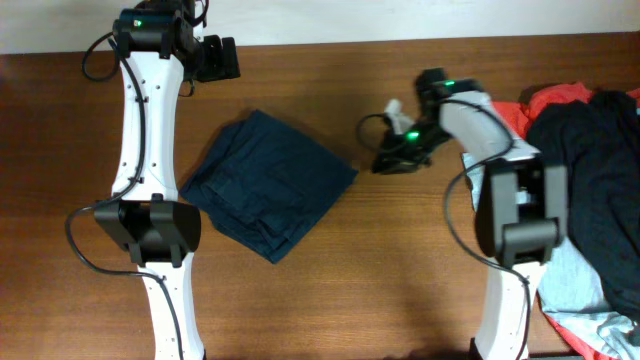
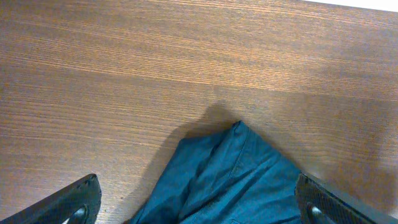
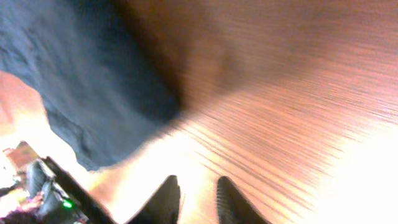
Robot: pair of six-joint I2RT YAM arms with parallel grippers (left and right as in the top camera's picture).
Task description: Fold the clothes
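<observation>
The clothes, dark navy shorts [image 1: 268, 185], lie folded into a rough diamond on the wooden table [image 1: 400, 280], left of centre. My left gripper [image 1: 215, 58] is at the back of the table, open wide. In the left wrist view its fingers [image 2: 78, 202] stand on either side of the shorts' [image 2: 230, 180] far corner, above the cloth. My right gripper [image 1: 385, 163] hovers just right of the shorts' right corner. In the blurred right wrist view its gripper [image 3: 198, 186] is slightly open with nothing between the fingers, and the shorts [image 3: 87, 74] lie ahead to the left.
A pile of other garments lies at the table's right edge: a red one [image 1: 560, 100], a black one [image 1: 600, 170] and a light grey-blue one [image 1: 585, 290]. Both arm bases stand along the front edge.
</observation>
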